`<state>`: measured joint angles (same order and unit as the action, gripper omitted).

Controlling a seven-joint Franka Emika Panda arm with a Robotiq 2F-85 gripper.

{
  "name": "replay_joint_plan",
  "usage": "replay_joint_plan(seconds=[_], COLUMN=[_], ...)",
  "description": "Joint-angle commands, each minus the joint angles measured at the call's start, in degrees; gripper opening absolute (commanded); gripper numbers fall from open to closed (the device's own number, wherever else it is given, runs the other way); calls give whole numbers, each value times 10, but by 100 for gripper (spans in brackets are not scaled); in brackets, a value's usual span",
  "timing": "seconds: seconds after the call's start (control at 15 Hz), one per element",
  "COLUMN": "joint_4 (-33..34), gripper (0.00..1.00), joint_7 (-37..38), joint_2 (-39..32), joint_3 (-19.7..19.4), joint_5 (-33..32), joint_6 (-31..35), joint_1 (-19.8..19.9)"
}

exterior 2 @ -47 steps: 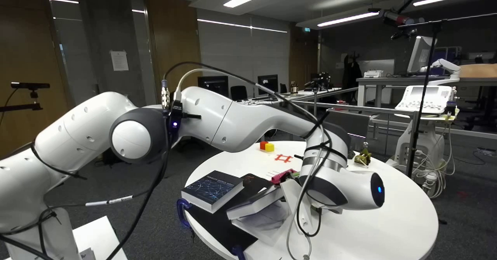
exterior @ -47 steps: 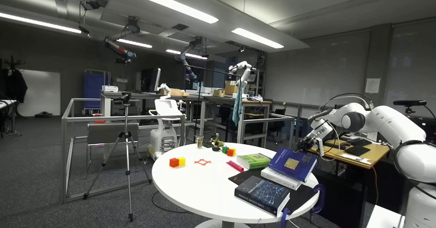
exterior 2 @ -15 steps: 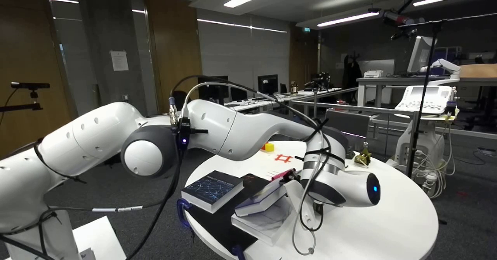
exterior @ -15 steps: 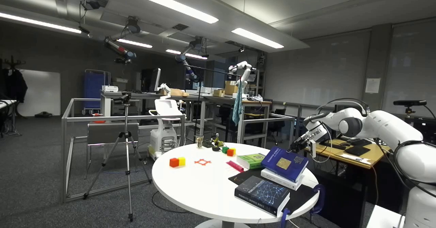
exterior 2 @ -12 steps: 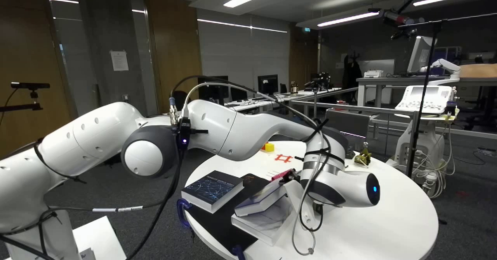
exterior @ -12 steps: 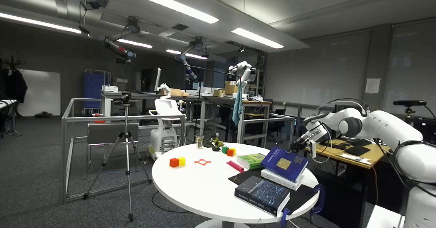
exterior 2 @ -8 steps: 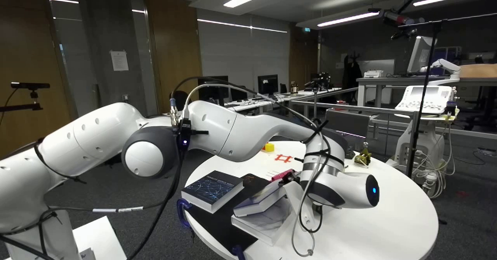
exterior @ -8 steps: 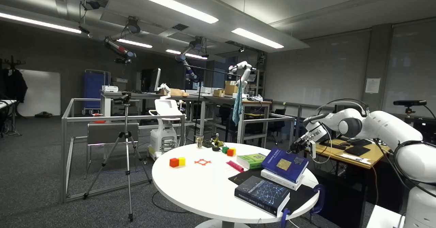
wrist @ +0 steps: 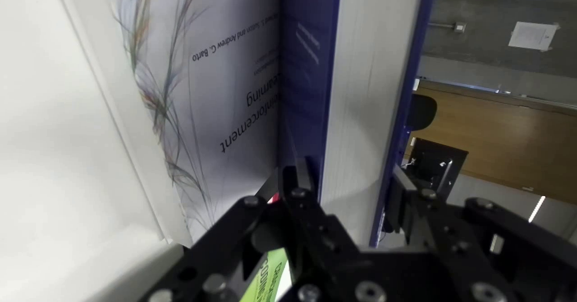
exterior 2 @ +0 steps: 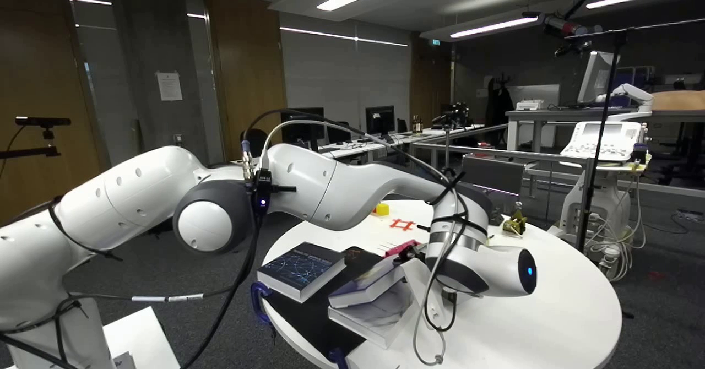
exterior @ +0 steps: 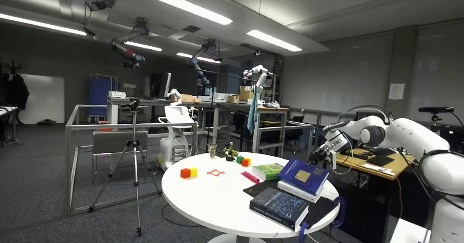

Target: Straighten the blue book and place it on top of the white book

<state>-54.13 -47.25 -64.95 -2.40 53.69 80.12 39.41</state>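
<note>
Arm (exterior: 417,132) and blue book (exterior: 303,176) have shifted left in an exterior view since the earliest frame; white book (exterior: 297,191) hasn't budged. Round white table (exterior: 214,203) under it all, black mat (exterior 2: 311,325) lying near its rim. Arm reaches in low over the table. Dark book (exterior: 279,207) with a network-pattern cover lies flat, near the white one. White book is flat too, at least partly on the mat. Blue book is right above the white book, tilted: edge in the pincer (wrist: 347,182) is up, opposite edge low at the white cover. Can't tell if they touch there. Wrist view shows a wedge-shaped gap between the two. Green book (exterior: 270,171) lies flat, near the white one as well. Pincer is clamped on the blue book, one finger on each cover, pages between. Two blue clamps (exterior: 343,209) at the table rim by the mat. Pink strip (exterior: 251,177) near the green book. Red block (exterior: 185,173) and yellow block (exterior: 193,172) side by side, well apart from the books.
</note>
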Motion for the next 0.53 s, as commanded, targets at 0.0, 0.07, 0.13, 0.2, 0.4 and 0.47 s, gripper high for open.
replay_joint_plan(seconds=[0.0,0.07,0.13,0.2,0.4,0.47], joint_4=[16,16,16,16,17,17], gripper=[18,18,18,18,18,18], joint_7=[14,14,14,14,15,15], joint_2=[8,8,8,8,8,8], joint_3=[5,5,5,6,7,7], joint_5=[-6,-8,-9,-9,-6,-5], joint_6=[-42,-44,-44,-44,-41,-39], joint_1=[4,4,4,5,6,6])
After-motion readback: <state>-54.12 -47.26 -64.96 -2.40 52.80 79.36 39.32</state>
